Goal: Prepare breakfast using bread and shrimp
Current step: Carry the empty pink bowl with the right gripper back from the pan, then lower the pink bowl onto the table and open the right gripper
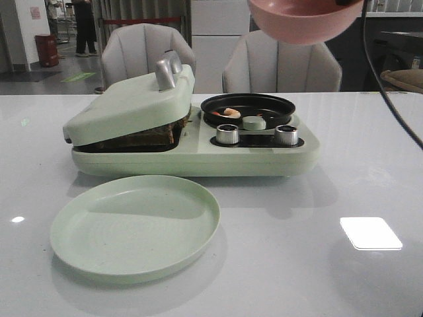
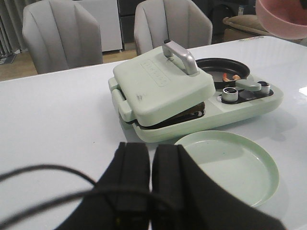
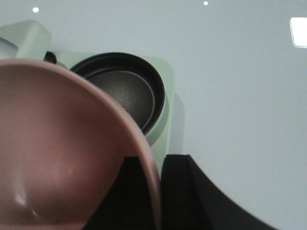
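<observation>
The bread lies in the left bay of a pale green breakfast maker, and the maker's lid rests tilted on top of it, so only a dark crust edge shows. The shrimp lies in the maker's round black pan; it also shows in the left wrist view. High above the pan, my right gripper is shut on the rim of a pink bowl, which looks bare inside. My left gripper is shut on nothing, over the table short of the maker.
A pale green plate with nothing on it lies in front of the maker. Two metal knobs sit on the maker's front right. A black cable hangs at the right. Two grey chairs stand behind the table.
</observation>
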Available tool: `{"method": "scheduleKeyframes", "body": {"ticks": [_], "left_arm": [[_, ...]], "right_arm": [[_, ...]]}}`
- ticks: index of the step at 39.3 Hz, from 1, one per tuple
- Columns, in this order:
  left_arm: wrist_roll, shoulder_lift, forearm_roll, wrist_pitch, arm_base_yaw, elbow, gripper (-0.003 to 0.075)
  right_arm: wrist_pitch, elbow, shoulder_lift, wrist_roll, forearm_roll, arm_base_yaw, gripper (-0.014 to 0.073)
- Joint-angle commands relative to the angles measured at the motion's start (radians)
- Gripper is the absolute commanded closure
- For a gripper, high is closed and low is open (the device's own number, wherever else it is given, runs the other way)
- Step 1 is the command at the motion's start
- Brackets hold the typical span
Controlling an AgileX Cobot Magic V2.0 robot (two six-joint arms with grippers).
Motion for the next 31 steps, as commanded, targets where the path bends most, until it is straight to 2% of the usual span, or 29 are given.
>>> {"method": "scheduleKeyframes", "body": {"ticks": [1, 8, 15, 22, 27, 31], "left_arm": [[-0.012, 0.0, -0.008, -0.085, 0.001, -0.023, 0.0606], [-0.012, 0.0, -0.008, -0.084, 0.001, -0.023, 0.0606], [-0.012, 0.0, -0.008, -0.084, 0.001, -0.023, 0.0606], [-0.012, 0.0, -0.008, -0.084, 0.001, -0.023, 0.0606], [-0.012, 0.0, -0.008, -0.084, 0.001, -0.023, 0.0606], [-0.012, 0.0, -0.008, -0.084, 0.001, -0.023, 0.0606]], "right_arm": [[-0.064, -0.002, -0.046, -0.004, -0.019, -0.021, 0.0458], [-0.065, 0.063, -0.046, -0.008, 0.031, -0.141, 0.0457], [0.002, 0.095, -0.023, -0.123, 0.088, -0.24, 0.0457], [0.033, 0.095, 0.033, -0.226, 0.149, -0.259, 0.0457], [0.037, 0.093, 0.103, -0.232, 0.172, -0.27, 0.0457], [0.048, 0.093, 0.159, -0.236, 0.248, -0.304, 0.0457]]}}
